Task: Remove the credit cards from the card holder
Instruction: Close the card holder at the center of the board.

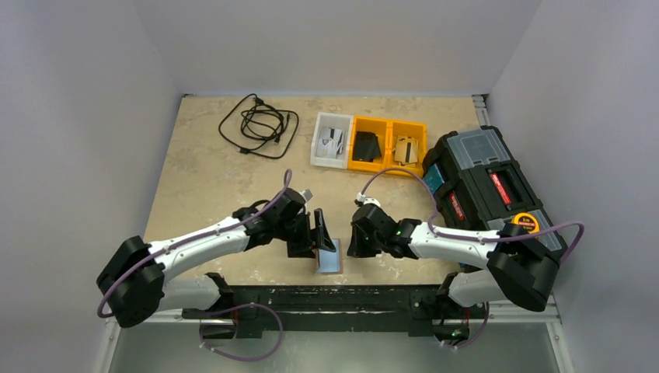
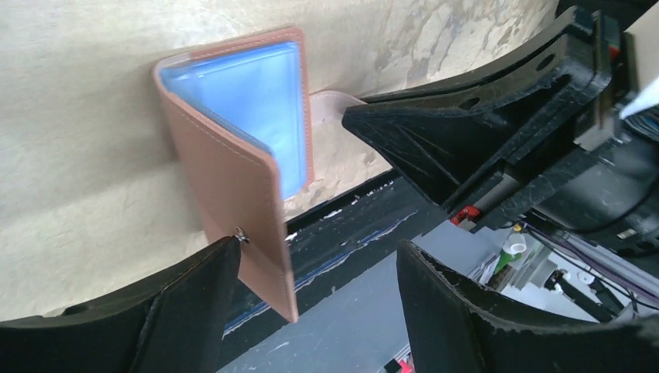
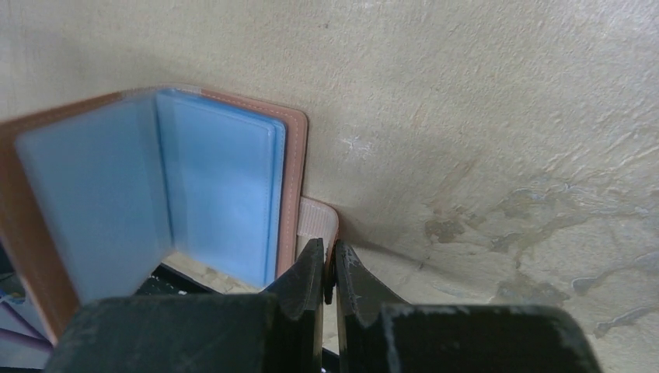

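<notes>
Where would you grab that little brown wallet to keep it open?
Pinch the card holder's upright cover across its two faces, coming from its free edge on the left. That flap stands clear of the table; the other half lies flat against it.

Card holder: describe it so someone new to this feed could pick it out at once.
At the table's near edge, between the left claw and the right claw, the card holder lies open with one cover raised. It alone is reddish-tan leather, light blue inside, unlike the yellow trays and black toolbox farther back.
</notes>
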Motion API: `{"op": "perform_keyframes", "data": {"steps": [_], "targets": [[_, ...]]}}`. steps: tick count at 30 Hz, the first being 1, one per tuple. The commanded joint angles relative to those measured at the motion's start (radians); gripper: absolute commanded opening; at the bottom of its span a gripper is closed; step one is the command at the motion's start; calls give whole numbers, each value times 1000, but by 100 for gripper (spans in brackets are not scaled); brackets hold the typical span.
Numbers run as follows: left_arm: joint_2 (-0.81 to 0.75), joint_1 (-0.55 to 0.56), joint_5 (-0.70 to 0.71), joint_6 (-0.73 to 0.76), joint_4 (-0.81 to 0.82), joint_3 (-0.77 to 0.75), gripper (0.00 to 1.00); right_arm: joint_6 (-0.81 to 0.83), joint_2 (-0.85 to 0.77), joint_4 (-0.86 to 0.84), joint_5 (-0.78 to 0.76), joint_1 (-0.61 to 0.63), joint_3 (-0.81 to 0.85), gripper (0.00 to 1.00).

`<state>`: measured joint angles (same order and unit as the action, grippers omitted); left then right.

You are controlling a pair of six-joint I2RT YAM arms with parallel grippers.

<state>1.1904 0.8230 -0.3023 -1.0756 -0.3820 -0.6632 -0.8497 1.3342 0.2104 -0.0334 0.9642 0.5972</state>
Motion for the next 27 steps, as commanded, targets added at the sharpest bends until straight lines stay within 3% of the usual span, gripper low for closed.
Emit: {"op": "perform_keyframes", "data": {"steps": [1, 8, 14, 25, 27], "targets": [[91, 42, -1, -70, 99, -56, 73, -30, 0, -50, 6, 7, 36, 0], [245, 45, 11, -148, 189, -56, 82, -51, -24, -47, -1, 10, 4, 0], [308, 45, 43, -176, 174, -61, 87, -69, -67, -34, -12, 10, -21, 0], [252, 45, 77, -104, 80, -128, 93, -84, -121, -22, -7, 10, 0, 31], [224, 45, 91, -80, 46, -149, 94, -84, -121, -18, -8, 9, 9, 32]]}}
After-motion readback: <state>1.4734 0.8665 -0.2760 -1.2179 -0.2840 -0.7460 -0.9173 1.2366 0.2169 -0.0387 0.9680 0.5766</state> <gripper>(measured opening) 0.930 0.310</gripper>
